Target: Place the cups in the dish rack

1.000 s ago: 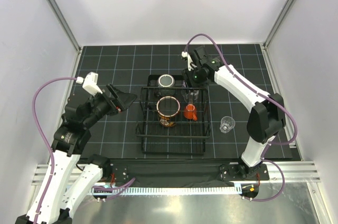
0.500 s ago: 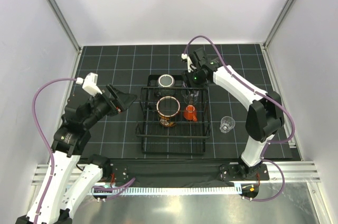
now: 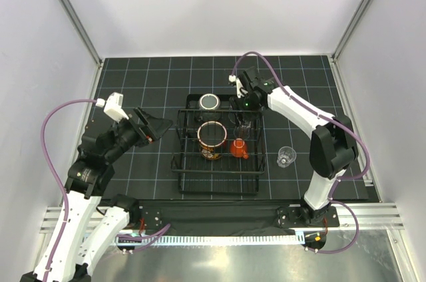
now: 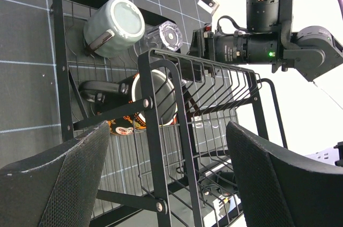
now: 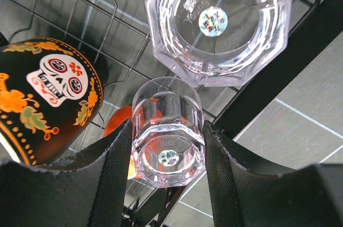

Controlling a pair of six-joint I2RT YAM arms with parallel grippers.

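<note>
The black wire dish rack [image 3: 183,162] stands mid-table. In it are the grey-green cup [image 3: 209,102], the large dark patterned mug [image 3: 212,139] and the small orange cup [image 3: 238,148]. My right gripper [image 3: 243,110] is over the rack's far right part, shut on a clear cup [image 5: 169,146] by its base. The orange cup [image 5: 119,124] is just below it. A second clear cup [image 5: 220,23] sits in the rack beside it. A third clear cup [image 3: 285,156] stands on the table to the right of the rack. My left gripper [image 3: 163,124] is open and empty to the left of the rack [image 4: 177,130].
The floor is a black mat with a white grid [image 3: 133,76], with white walls on three sides. The right arm [image 4: 268,39] reaches over the rack's far side. The grey-green cup [image 4: 112,26] and the mug [image 4: 144,98] lie in the rack's far half.
My right gripper has come down slightly over the rack with the clear cup. The orange cup sits a little nearer than before. The left arm has not moved.
</note>
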